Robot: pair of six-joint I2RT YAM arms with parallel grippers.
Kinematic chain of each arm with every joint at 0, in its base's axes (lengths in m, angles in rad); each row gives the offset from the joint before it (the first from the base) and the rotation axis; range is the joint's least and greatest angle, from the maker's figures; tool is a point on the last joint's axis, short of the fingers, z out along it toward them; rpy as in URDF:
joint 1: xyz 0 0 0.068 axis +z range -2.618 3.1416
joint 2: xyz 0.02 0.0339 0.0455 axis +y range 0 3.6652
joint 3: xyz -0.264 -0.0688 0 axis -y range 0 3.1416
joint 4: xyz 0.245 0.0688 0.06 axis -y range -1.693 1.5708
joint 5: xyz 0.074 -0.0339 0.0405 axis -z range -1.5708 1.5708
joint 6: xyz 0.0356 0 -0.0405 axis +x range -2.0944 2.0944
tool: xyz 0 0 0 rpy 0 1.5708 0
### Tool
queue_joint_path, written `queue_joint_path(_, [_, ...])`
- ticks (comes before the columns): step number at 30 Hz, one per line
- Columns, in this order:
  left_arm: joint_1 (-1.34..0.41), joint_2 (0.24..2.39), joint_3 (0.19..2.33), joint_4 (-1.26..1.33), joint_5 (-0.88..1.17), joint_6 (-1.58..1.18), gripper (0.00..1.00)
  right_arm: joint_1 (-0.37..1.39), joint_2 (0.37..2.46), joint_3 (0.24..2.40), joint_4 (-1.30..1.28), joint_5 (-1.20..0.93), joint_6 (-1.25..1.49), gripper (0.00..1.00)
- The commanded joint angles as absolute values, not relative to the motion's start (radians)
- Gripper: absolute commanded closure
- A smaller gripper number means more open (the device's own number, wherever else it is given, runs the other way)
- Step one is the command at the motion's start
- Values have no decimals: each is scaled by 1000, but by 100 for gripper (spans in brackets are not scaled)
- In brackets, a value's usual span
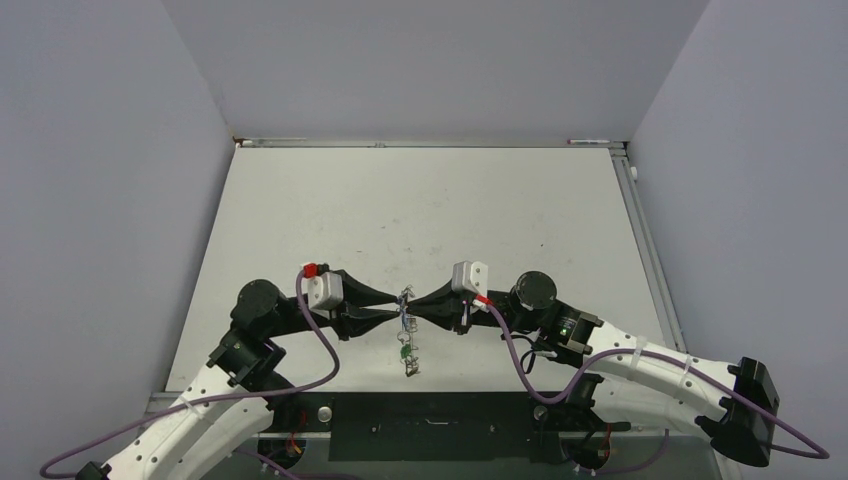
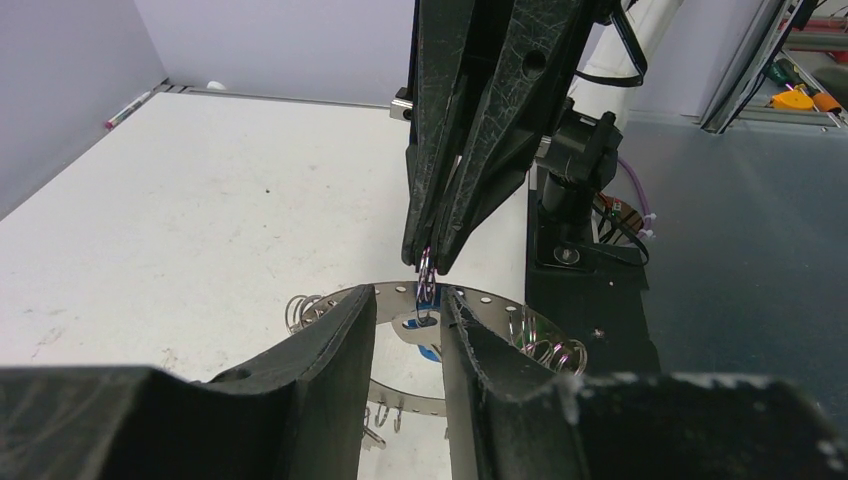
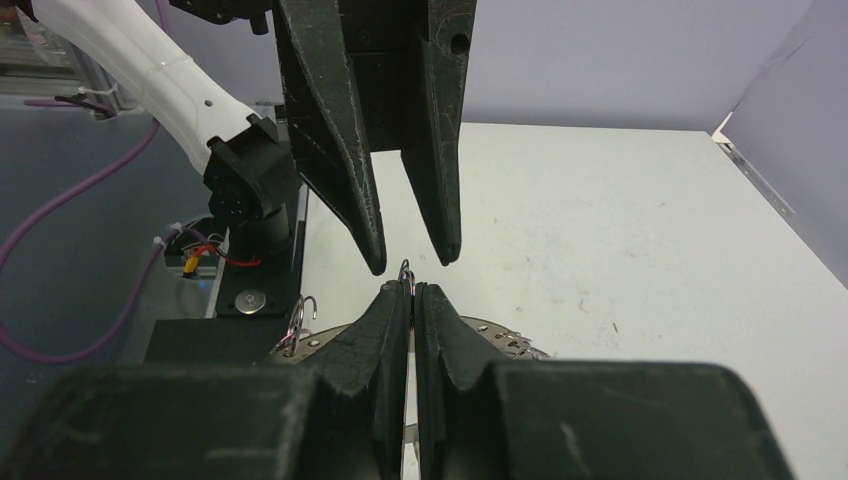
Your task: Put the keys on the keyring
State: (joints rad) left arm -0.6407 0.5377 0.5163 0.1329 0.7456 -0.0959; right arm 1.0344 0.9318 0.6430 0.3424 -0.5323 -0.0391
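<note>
The keyring [image 2: 480, 297] is a flat grey band with small holes, lying low under both gripper tips; it also shows in the right wrist view [image 3: 312, 344]. Small wire loops and keys [image 1: 409, 362] hang around its rim. My right gripper [image 3: 412, 288] is shut on the thin wire loop [image 2: 425, 280] of the blue-tagged key, and its blue tag [image 2: 430, 352] shows below. My left gripper [image 2: 410, 300] is open, with its fingers on either side of that loop and over the band. The two grippers meet tip to tip in the top view, left [image 1: 396, 314] and right [image 1: 419, 308].
The black mounting plate [image 1: 430, 412] and the arm bases sit at the table's near edge. The right arm's base [image 2: 580, 190] stands in front and to the right of the keyring. Grey walls close off the left, right and far sides. A pen [image 2: 125, 108] lies at the far edge.
</note>
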Motion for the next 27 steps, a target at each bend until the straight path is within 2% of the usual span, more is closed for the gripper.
queue_joint_path(1, [-640,541,526,185,767,-102,73,1030,916,675,434,-556,-34,95])
queue_joint_path(13, [-640,566,531,189,786,-113,74,1030,918,680,435,-560,-35,95])
queue_joint_path(19, [-640,569,530,189,786,-116,86,1029,922,681,438,-561,-34,95])
queue_joint_path(22, [-641,569,531,189,784,-117,100,1030,924,683,440,-563,-33,95])
queue_joint_path(27, [-639,562,532,181,773,-114,100,1031,916,680,446,-553,-34,95])
